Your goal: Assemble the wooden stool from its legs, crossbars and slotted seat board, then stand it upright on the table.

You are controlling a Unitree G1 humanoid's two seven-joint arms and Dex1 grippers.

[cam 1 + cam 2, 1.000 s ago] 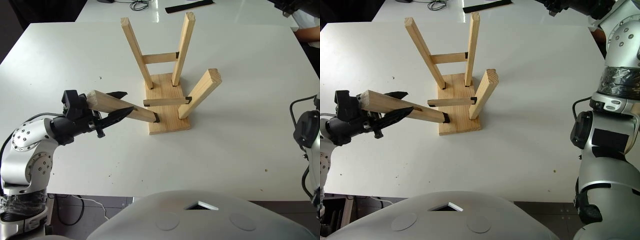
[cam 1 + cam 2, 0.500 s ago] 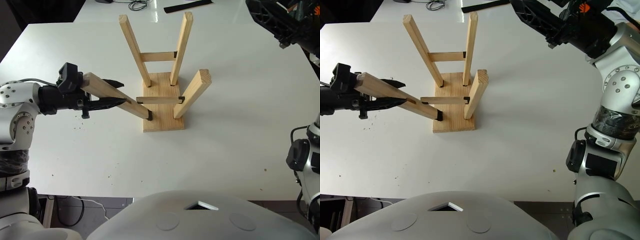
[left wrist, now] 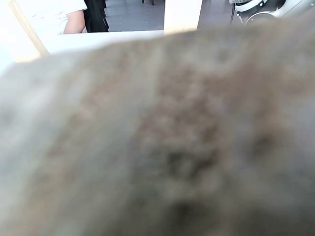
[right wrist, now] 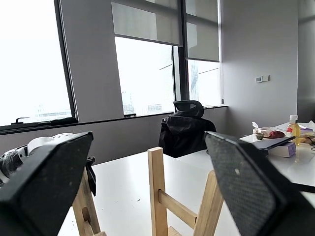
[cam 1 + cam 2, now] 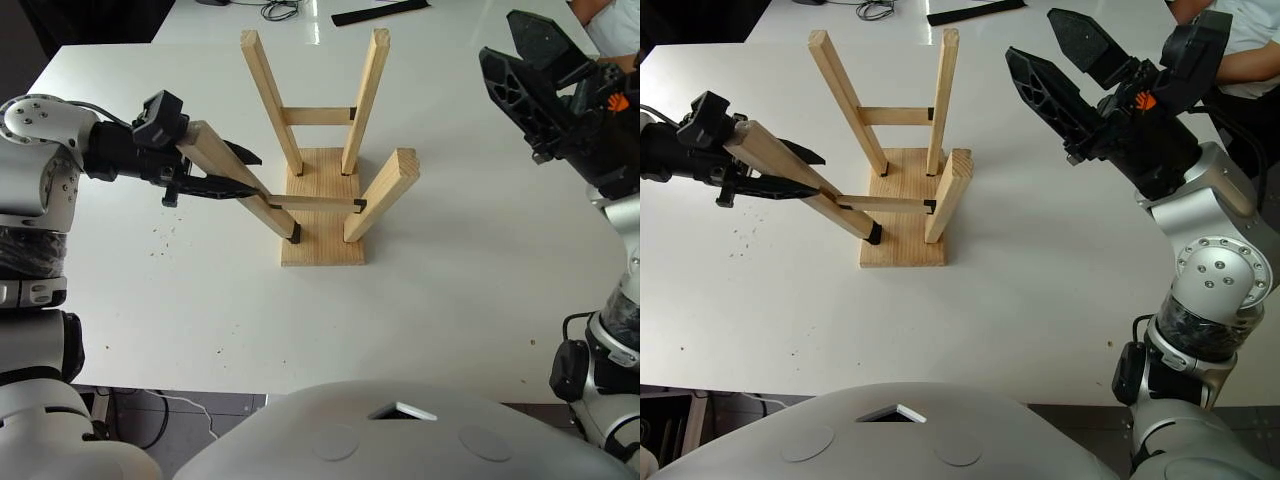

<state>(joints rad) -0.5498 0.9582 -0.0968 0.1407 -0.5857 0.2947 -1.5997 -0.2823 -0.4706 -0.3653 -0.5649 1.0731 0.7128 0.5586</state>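
Note:
The stool stands upside down on its seat board [image 5: 322, 245] in the middle of the white table [image 5: 450, 280]. Two far legs [image 5: 272, 100] rise from the board, joined by a crossbar [image 5: 318, 115]. The near right leg [image 5: 380, 195] leans outward. A second crossbar [image 5: 315, 204] links it to the near left leg [image 5: 225, 165], which slants out to the left. My left gripper [image 5: 250, 175] is shut on that leg, whose wood [image 3: 172, 147] sits close against the wrist camera. My right gripper [image 5: 1035, 35] hangs open in the air to the right of the stool, fingers [image 4: 44, 177] spread wide.
A black strip [image 5: 380, 12] and cables [image 5: 280, 8] lie at the table's far edge. Small dark specks [image 5: 160, 235] dot the tabletop near my left arm. Bare table stretches in front of the stool and to its right.
My left gripper has turned with the near left leg, which now slants more steeply. The right gripper has come in from the upper right, open, and now sits nearer the stool.

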